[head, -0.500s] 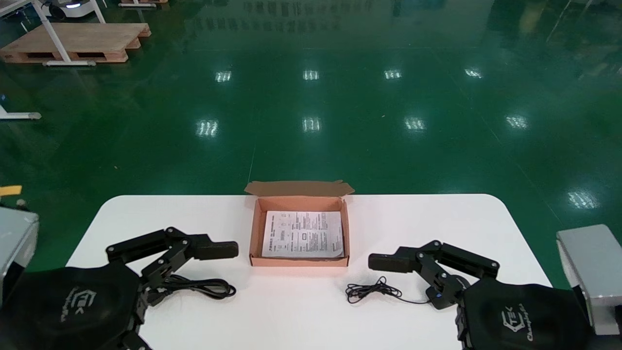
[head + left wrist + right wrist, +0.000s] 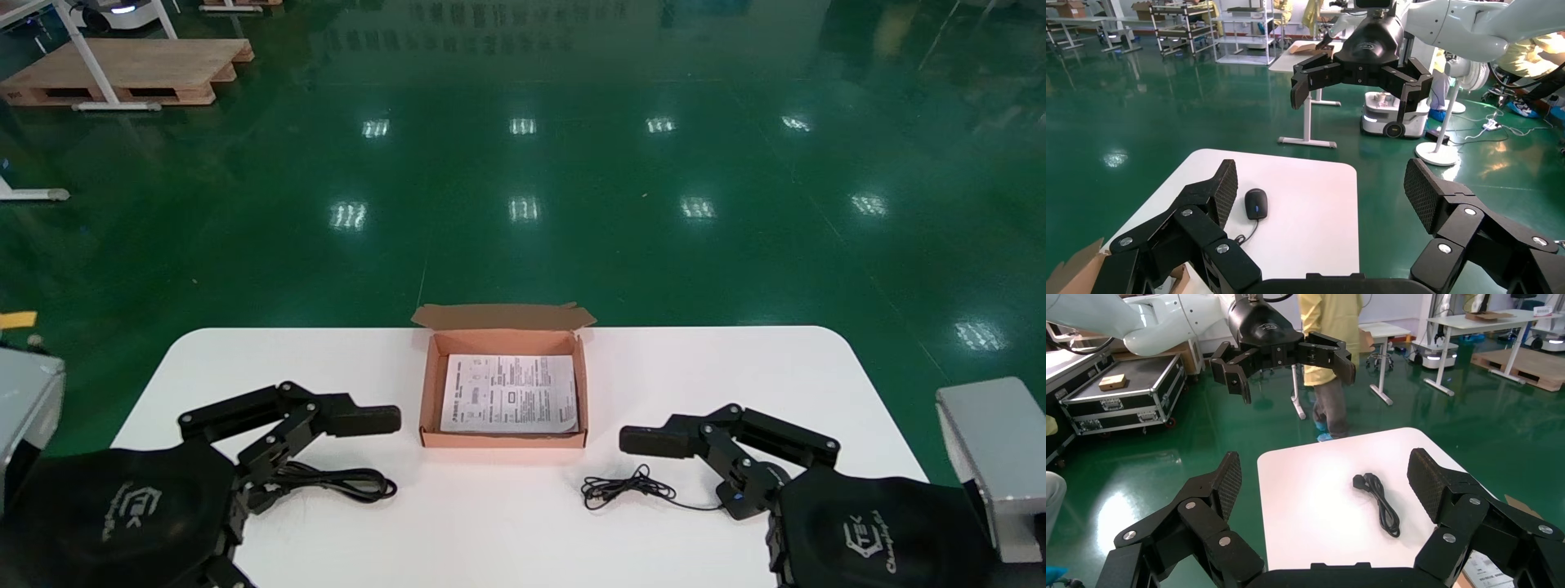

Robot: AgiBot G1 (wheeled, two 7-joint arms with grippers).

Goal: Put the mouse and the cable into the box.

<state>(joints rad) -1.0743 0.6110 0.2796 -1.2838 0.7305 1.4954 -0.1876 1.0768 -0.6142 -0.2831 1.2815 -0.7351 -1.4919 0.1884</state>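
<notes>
Nothing has shifted in the last half second: both arms and every item on the table sit exactly as before, so the task has not started and both items are still outside the box. The box stands open at table centre, holding only a printed sheet.

The left gripper rests at the box's 9 o'clock with its fingers spread wide and nothing between them. The right gripper mirrors it at 3 o'clock, equally spread and empty.

From the head camera, the black cable lies coiled at the box's 8 o'clock, beside the left gripper. A thin lead is bunched at 4 o'clock, but the right arm largely hides what it runs to. The left wrist camera fills that in, showing the mouse flat on the table beneath the right gripper. The right wrist camera gives the cable's plug and folded loop clearly.
</notes>
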